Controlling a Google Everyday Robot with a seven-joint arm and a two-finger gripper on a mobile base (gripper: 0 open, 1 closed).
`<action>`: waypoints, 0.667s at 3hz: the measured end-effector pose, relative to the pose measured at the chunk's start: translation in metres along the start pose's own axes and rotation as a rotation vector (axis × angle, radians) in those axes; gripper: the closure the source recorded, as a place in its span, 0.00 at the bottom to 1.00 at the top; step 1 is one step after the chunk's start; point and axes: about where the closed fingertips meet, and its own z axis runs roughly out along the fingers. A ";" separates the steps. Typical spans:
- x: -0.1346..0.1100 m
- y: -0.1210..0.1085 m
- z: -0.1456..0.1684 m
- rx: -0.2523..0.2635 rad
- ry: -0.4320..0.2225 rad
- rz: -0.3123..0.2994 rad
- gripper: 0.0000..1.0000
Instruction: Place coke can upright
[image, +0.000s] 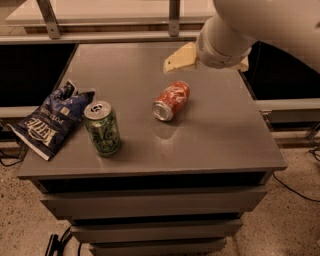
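The coke can (171, 101) is red-orange with white script and lies on its side on the grey table (225, 135), right of centre, with its silver top facing front left. My gripper (180, 58) hangs above the table just behind the can, apart from it. Its cream tip points left and the white arm covers the rest of it. The can is not held.
A green patterned can (102, 128) stands upright at the front left. A blue chip bag (50, 119) lies at the left edge, partly overhanging it. A metal rail (115, 35) runs behind the table. Drawers sit below the front edge.
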 end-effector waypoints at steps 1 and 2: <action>-0.010 0.004 0.014 0.049 0.043 0.137 0.00; -0.004 0.003 0.011 0.065 0.063 0.226 0.00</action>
